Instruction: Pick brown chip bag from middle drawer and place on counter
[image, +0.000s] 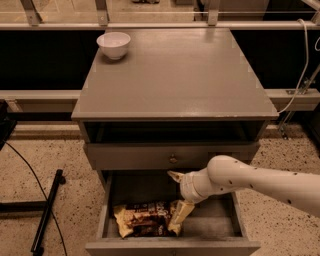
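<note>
The brown chip bag (142, 220) lies flat in the front left of the open middle drawer (212, 222). My gripper (173, 201) hangs over the drawer at the bag's right end, on a white arm that comes in from the right. It is open and empty. One fingertip (178, 214) points down at the bag's right end and the other (174, 175) points toward the drawer's back. The counter (175, 70) is the cabinet's grey top, above the drawers.
A white bowl (114, 44) stands on the counter's back left corner. A shut drawer front with a small knob (173, 159) sits just above the gripper. A black stand leg (47, 212) and cable lie on the floor to the left. A rail runs behind the cabinet.
</note>
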